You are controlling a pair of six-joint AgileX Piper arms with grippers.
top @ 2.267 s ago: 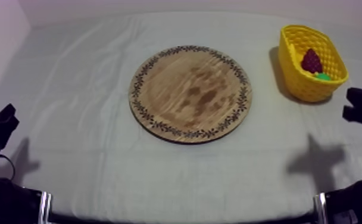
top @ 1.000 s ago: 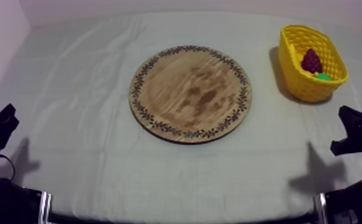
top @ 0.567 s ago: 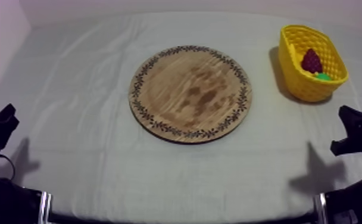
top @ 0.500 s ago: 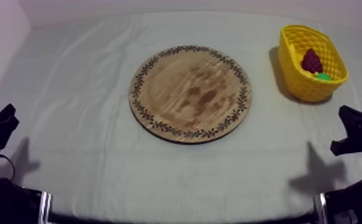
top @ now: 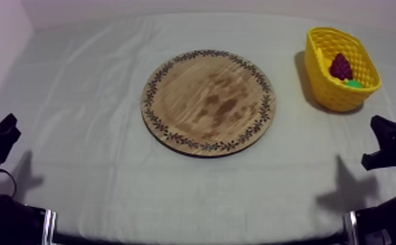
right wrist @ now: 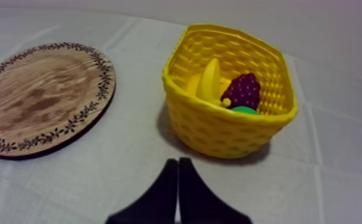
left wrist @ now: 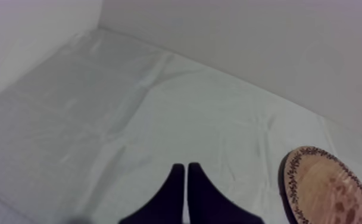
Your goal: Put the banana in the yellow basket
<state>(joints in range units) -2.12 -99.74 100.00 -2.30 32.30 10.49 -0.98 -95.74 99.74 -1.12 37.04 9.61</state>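
Pressing together on nothing at left gripper [left wrist: 186, 168] and right gripper [right wrist: 178, 161]; beyond right fingertips, yellow basket [right wrist: 219, 130] with banana [right wrist: 210, 80] half hidden behind rim, beside grapes [right wrist: 242, 90].

Creased grey-white cloth [top: 96, 130]; plain pale wall [left wrist: 249, 42] behind; soft light.

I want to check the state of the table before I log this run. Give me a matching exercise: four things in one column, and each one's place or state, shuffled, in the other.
Things:
1. banana
2. wooden board
3. bunch of grapes
4. right gripper

Places or states:
A. fingers together as a narrow wedge, over the cloth
B. bare wood, in the middle of the table
C. dark purple, in the yellow basket
D. yellow, leaning inside the yellow basket

Pairs: 1-D, 2-B, 3-C, 4-A
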